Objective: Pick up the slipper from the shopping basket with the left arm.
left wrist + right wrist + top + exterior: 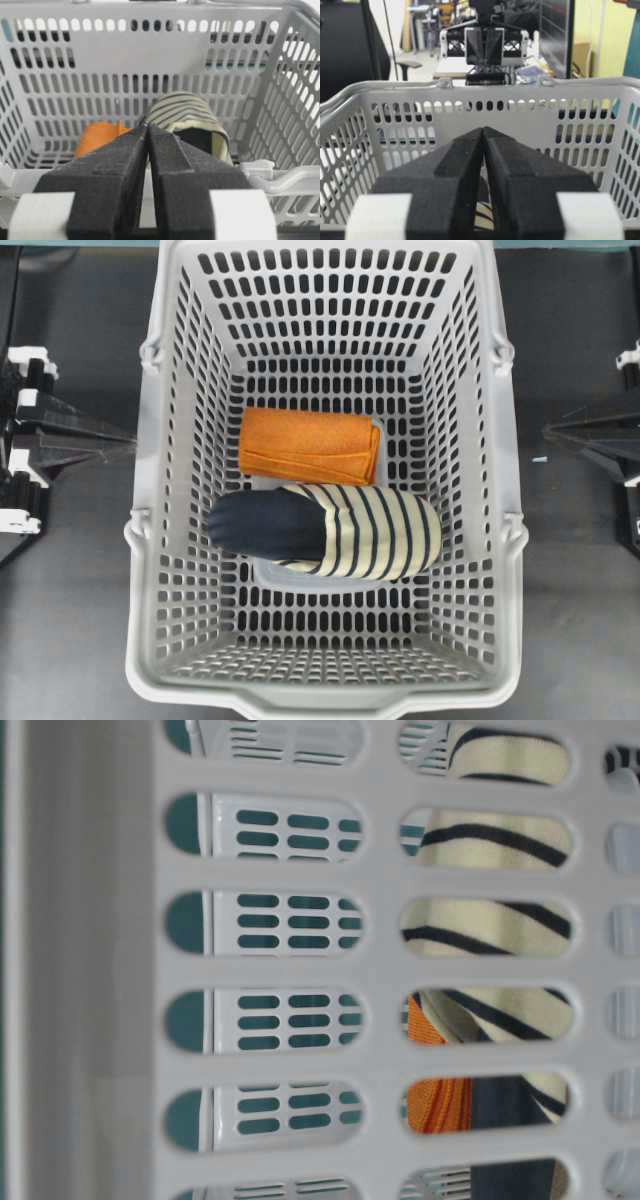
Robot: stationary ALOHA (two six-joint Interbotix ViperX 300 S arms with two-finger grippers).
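Dark matte tabletop (70, 640) under everything; cluttered lab room behind, seen from the right wrist view.

Left edge of the overhead view: left arm (40, 435) parked outside the basket, its left gripper (128, 443) pointing toward the basket, well apart from the contents. Left wrist view shows the jaws pressed together, nothing between them.

Centre: shopping basket (150, 540), light grey, slotted walls and floor. On its floor, folded orange cloth (308, 445) toward the far side; just beside it and touching along one edge, the slipper (330, 530), lying sole down, navy heel end toward the left wall, striped toe toward the right.

Right edge: right gripper (550, 432) also outside the rim, jaws together, empty.

Judgement: task at its very start, reach not yet begun. Next move calls for the left arm to lift over the rim, spread its jaws, descend onto the navy heel end or the striped upper, and keep clear of the cloth. Soft fabric should give under the pinch.
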